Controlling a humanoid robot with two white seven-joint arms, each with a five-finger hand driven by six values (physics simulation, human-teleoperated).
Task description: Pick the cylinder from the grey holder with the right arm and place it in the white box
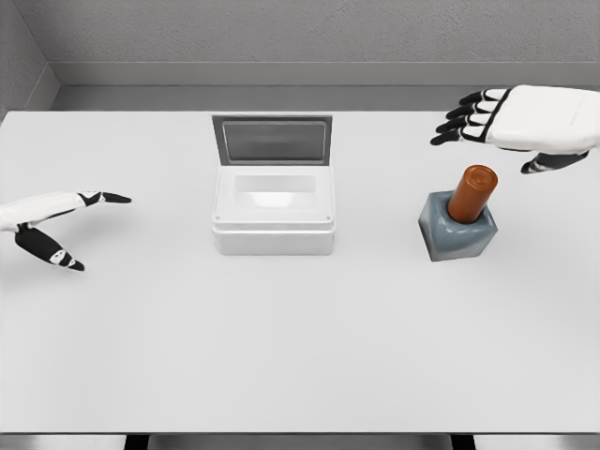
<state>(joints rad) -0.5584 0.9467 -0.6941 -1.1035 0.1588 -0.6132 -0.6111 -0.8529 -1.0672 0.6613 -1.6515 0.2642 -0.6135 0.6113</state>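
An orange-brown cylinder (472,192) stands tilted in a grey-blue holder (457,232) on the right side of the white table (300,356). My right hand (487,120) hovers above and behind the cylinder, fingers spread toward the left, holding nothing and apart from the cylinder. The white box (274,210) sits in the middle of the table with its grey lid (272,139) raised at the back; its inside looks bare. My left hand (58,223) rests low at the far left, fingers extended and holding nothing.
A grey wall (300,37) runs behind the table's far edge. The table's front edge lies near the bottom of the picture.
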